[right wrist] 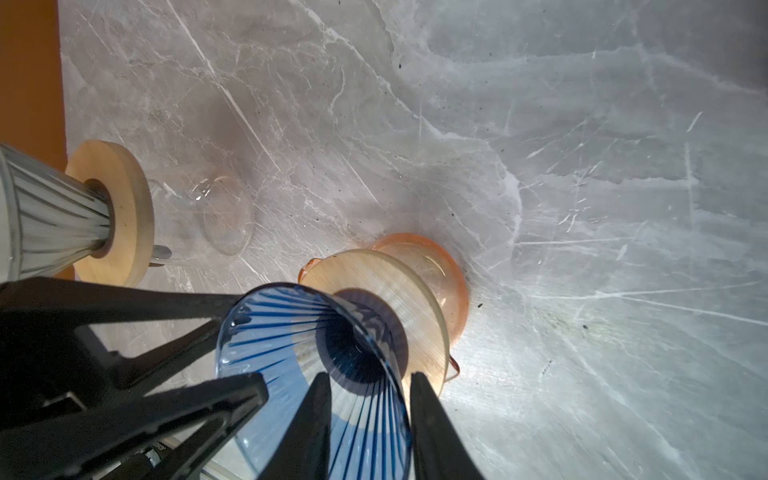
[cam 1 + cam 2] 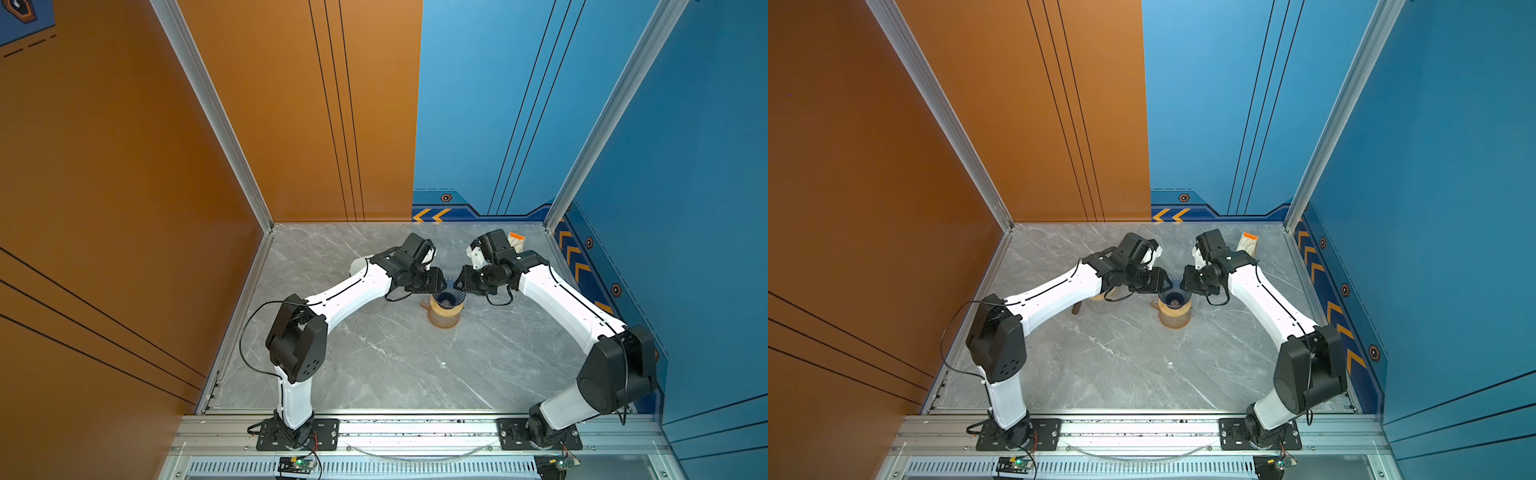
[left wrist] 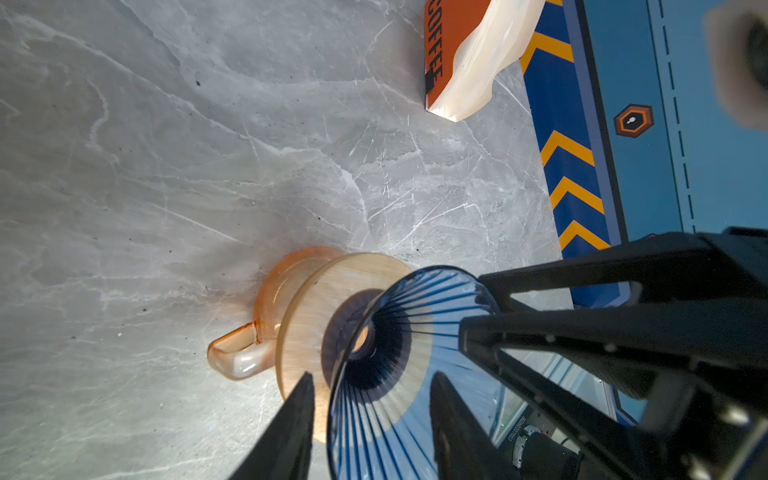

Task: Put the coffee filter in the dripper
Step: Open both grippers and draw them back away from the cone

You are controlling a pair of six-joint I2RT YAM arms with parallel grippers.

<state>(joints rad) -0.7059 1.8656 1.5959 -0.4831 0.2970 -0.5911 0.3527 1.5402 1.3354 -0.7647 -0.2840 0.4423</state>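
A: What is the place?

B: A booth with an orange wall (image 2: 124, 166) on the left, a blue wall (image 2: 685, 166) on the right, and a grey marble counter (image 2: 374, 365) between them.

A: How do the arms stand?

B: There are two arms. Each one rises from its base at the near rail, bends at the elbow and reaches inward to the middle of the counter. The wrists face each other. The left claw (image 2: 441, 285) and the right claw (image 2: 459, 283) almost meet above the blue dripper (image 2: 446, 299).

A: Are the claws closed?

B: No. In the left wrist view the left claw (image 3: 372, 376) has its fingers apart, one outside the rim of the blue dripper and one over its mouth. In the right wrist view the right claw (image 1: 369, 374) is also parted, but less wide, with the rim between the fingers.

A: Please count the things.

B: Two drippers. The blue dripper sits on a wood ring (image 3: 307, 316) on an orange jug (image 2: 444, 318). A white dripper (image 1: 45, 216) sits on a second ring (image 1: 124, 208) over a clear jug (image 1: 224, 216). There is one filter pack (image 2: 517, 240) with an orange label, near the far right corner, well apart from the blue dripper.

A: And the filter?

B: White filters show in the filter pack. Whether one lies inside the blue dripper, I cannot tell.
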